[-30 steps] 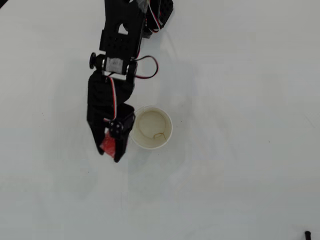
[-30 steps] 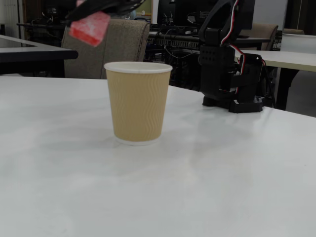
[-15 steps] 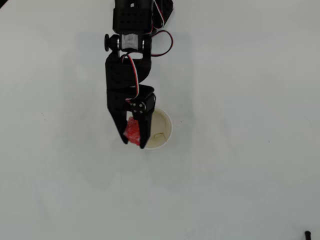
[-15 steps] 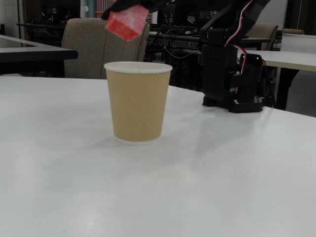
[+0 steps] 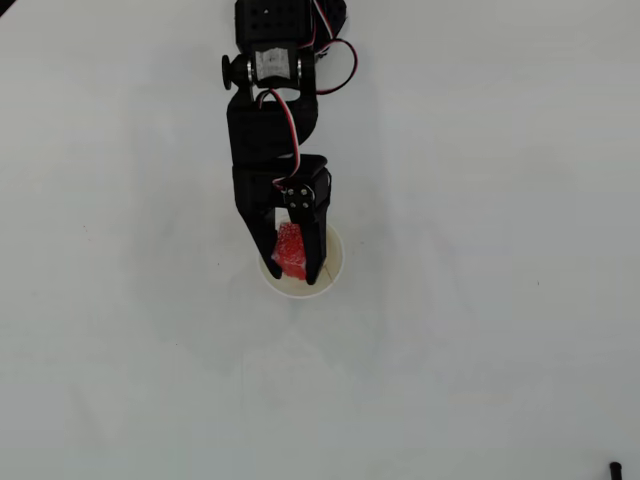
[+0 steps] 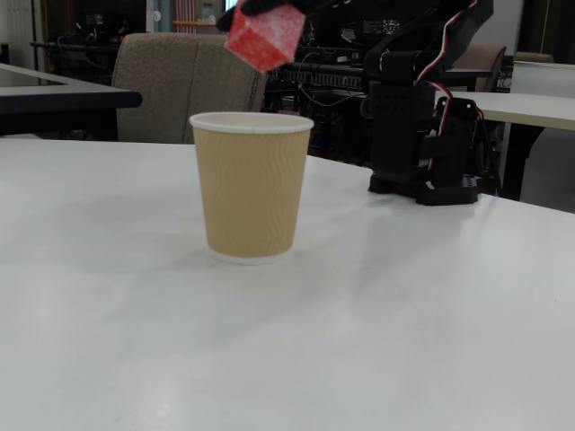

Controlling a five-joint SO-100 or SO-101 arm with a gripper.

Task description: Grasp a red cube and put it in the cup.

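The red cube (image 5: 291, 251) is held between the black gripper's (image 5: 294, 262) two fingers, directly over the mouth of the cup (image 5: 327, 277). In the fixed view the cube (image 6: 264, 36) hangs tilted in the air a little above the rim of the cup (image 6: 251, 186), which shows there as a tan ribbed paper cup with a white rolled rim. The gripper (image 6: 260, 11) reaches in from the top edge of that view, shut on the cube. The cup stands upright on the white table.
The arm's base (image 6: 422, 135) stands on the table behind and to the right of the cup in the fixed view. A chair (image 6: 184, 85) and other tables are behind. A small dark object (image 5: 616, 468) lies at the lower right corner of the overhead view.
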